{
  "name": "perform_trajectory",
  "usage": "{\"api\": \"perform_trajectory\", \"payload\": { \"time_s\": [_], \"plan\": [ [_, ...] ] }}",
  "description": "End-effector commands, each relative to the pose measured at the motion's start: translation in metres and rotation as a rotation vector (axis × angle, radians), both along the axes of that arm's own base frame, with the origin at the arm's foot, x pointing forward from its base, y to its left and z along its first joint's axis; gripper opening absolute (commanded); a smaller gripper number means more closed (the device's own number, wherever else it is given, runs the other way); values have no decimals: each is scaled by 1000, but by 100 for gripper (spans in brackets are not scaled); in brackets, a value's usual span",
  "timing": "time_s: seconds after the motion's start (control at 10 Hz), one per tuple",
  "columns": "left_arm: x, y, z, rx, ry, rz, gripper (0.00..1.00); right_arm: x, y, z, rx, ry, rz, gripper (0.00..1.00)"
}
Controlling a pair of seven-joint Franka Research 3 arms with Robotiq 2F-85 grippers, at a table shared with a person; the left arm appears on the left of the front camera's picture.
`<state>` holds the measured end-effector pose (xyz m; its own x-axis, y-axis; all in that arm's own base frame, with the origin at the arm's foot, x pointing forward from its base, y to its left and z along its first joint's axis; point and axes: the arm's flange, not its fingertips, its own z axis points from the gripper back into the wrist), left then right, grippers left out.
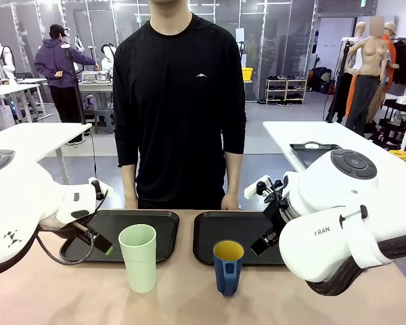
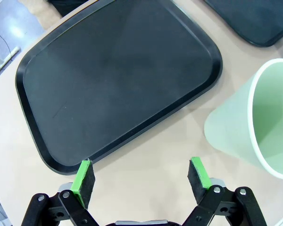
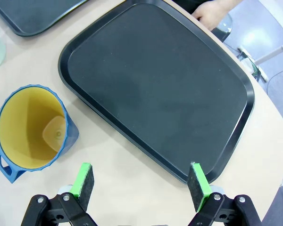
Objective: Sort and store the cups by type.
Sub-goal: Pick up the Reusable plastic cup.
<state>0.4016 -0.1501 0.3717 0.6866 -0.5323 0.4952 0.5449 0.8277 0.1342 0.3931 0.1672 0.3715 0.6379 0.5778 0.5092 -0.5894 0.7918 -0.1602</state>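
The left pincer (image 2: 139, 164) gapes empty just left of the green tumbler (image 1: 138, 257). The right pincer (image 3: 140, 167), likewise released, hangs beyond the blue mug (image 1: 227, 267) to the tumbler's right. Best to grip the tumbler mid-wall (tall, tippy), squarely.

Right of the left fingers (image 2: 198, 174), the green tumbler (image 2: 247, 117) runs off the edge; beyond, another tray (image 2: 247, 19) is cropped.

Beige table (image 1: 68, 291) with two black trays (image 1: 132, 218) (image 1: 230, 227), tumbler (image 1: 139, 261), mug (image 1: 227, 267)
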Motion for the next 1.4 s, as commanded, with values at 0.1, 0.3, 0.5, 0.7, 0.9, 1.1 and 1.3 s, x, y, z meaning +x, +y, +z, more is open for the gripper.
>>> {"api": "perform_trajectory", "payload": {
  "time_s": [0.1, 0.3, 0.5, 0.7, 0.9, 1.1, 1.3],
  "plan": [
    [-13, -4, 24, -5, -51, -2, 100, -17, 4, 30, -29, -37, -37, 100],
    [-34, -15, 67, -4, -130, 17, 100, -40, 5, 80, -66, -102, -81, 100],
    [-55, -24, 101, -9, -205, 21, 100, -61, 6, 120, -85, -159, -84, 100],
    [-74, -32, 120, -4, -270, -19, 100, -79, 9, 138, -122, -200, -81, 100],
    [-83, -38, 123, 12, -286, -62, 100, -86, 11, 142, -147, -234, -63, 100],
    [-88, -40, 125, 45, -297, -69, 100, -89, 12, 144, -164, -244, -61, 100],
    [-88, -40, 126, 67, -299, -76, 100, -89, 8, 143, -172, -258, -49, 100]
  ]
}}
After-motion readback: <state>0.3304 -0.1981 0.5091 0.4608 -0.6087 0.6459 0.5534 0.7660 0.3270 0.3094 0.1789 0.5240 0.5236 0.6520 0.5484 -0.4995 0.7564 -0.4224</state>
